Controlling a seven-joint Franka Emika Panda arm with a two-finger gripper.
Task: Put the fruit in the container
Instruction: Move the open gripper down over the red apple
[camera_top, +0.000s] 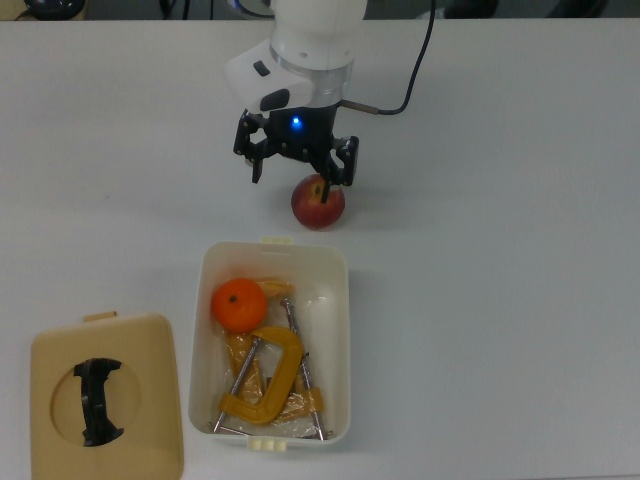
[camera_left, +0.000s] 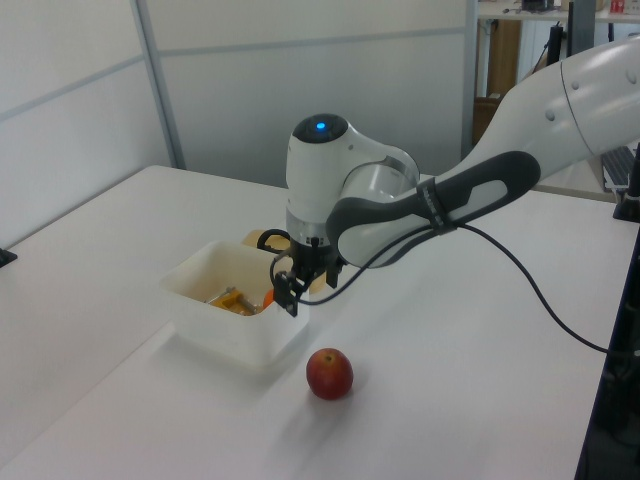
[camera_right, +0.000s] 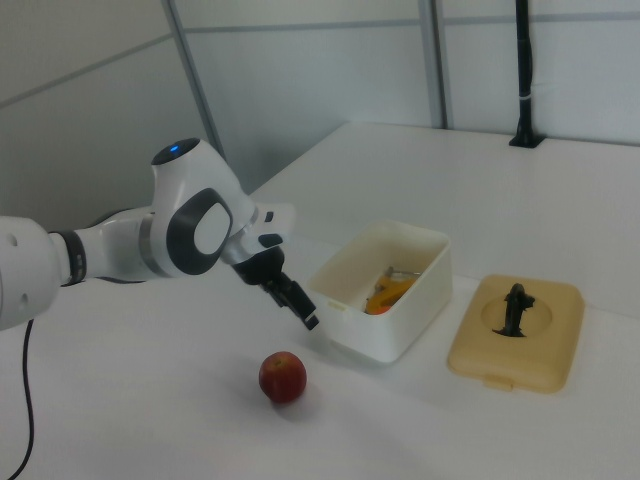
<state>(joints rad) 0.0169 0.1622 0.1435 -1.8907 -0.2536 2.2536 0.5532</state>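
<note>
Apple sits on the tabletop, just beyond the container; the orange lies inside. My hand hovers above, spread wide, empty. Judged firm, smooth, prone to rolling; grip across its widest girth.

A lab: a robot arm on a bare white table, grey partition panels behind
</note>
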